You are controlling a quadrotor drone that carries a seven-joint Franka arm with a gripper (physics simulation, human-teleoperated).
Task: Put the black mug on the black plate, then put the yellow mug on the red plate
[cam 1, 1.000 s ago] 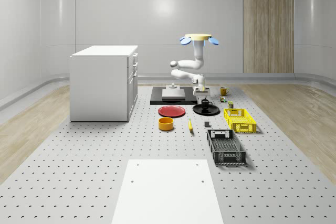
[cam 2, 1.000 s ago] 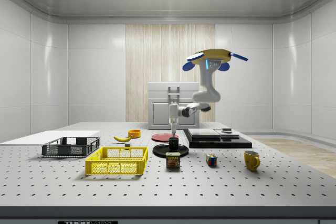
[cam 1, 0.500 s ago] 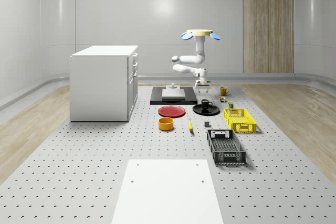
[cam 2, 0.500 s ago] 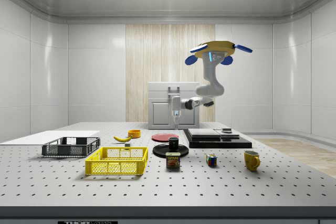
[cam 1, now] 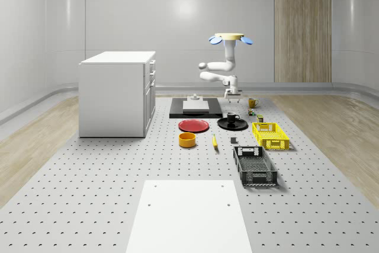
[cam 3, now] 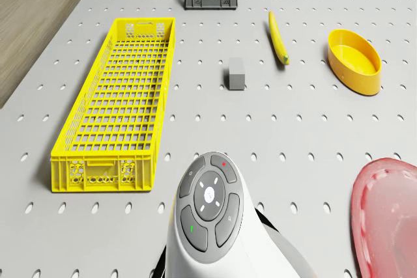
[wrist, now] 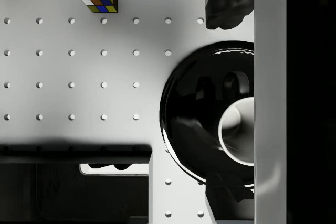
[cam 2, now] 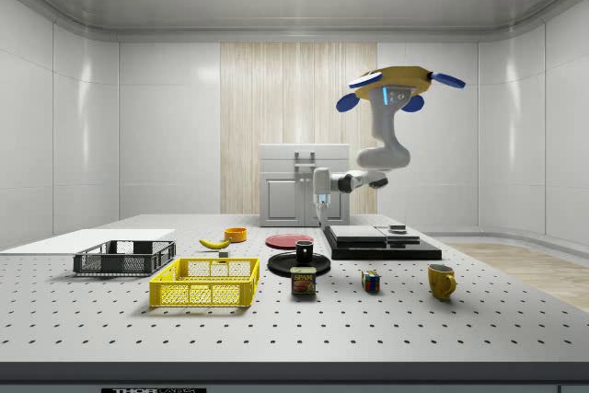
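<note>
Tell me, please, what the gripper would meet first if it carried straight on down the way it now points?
Most likely the black plate or the black mug standing on it: the wrist view looks straight down on both. The gripper hangs above and just beside the mug in the side view, so depth leaves which unclear.

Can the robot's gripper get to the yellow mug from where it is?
Probably yes. The gripper hangs above the black mug on the black plate, holding nothing. The yellow mug stands alone on the table, with open air above it.
</note>
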